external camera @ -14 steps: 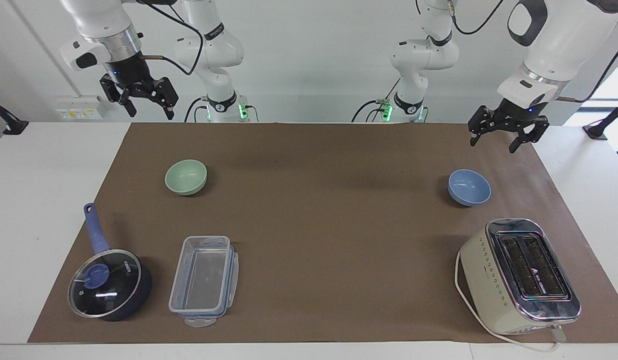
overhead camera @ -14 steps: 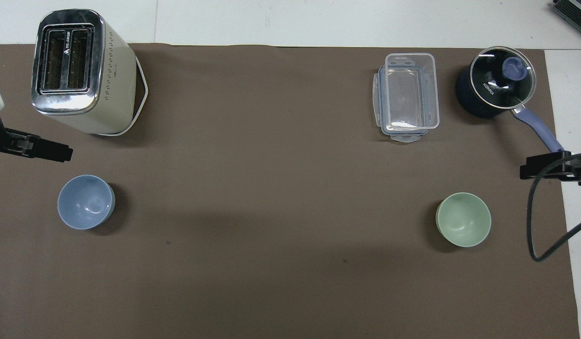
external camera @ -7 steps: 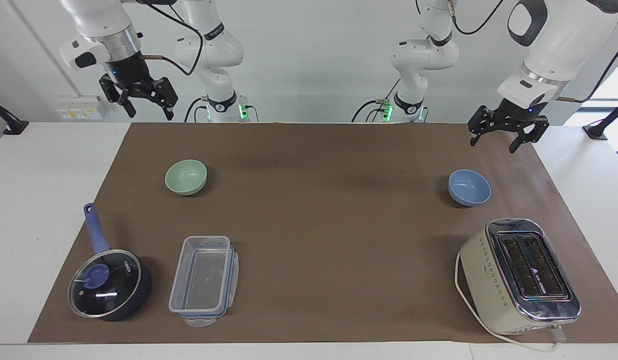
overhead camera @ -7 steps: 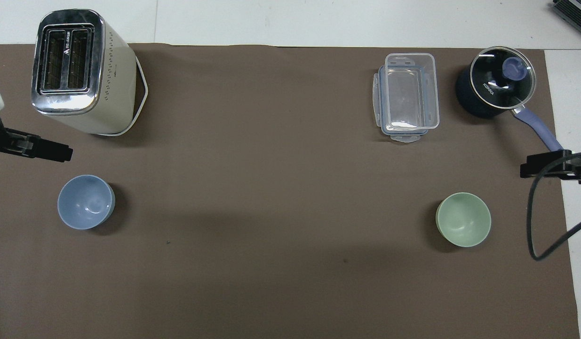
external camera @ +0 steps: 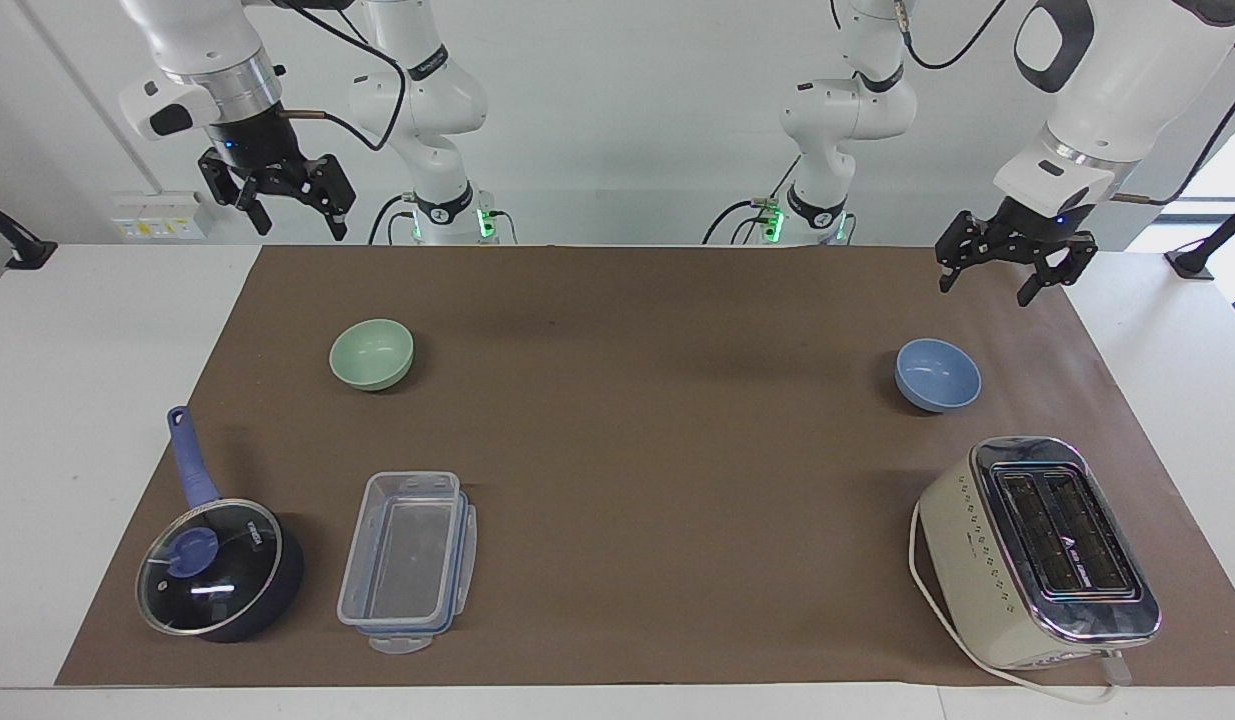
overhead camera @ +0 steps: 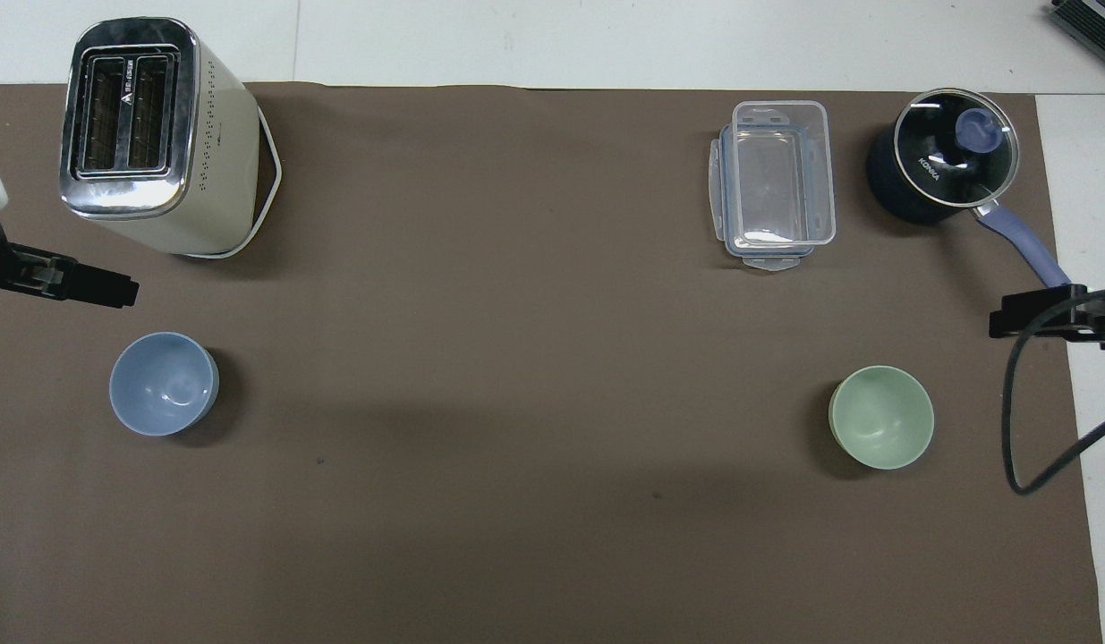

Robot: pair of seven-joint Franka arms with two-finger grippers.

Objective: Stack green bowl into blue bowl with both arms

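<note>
The green bowl stands upright on the brown mat toward the right arm's end; it also shows in the overhead view. The blue bowl stands upright toward the left arm's end, and shows in the overhead view. The two bowls are far apart and both are empty. My right gripper hangs open and empty, high over the mat's edge by the robots. My left gripper hangs open and empty over the mat's corner, above and apart from the blue bowl.
A cream toaster stands farther from the robots than the blue bowl. A clear lidded container and a dark blue saucepan with a glass lid stand farther out than the green bowl. The brown mat covers most of the table.
The right gripper has not visibly moved. The left gripper and both bowls have not visibly moved.
</note>
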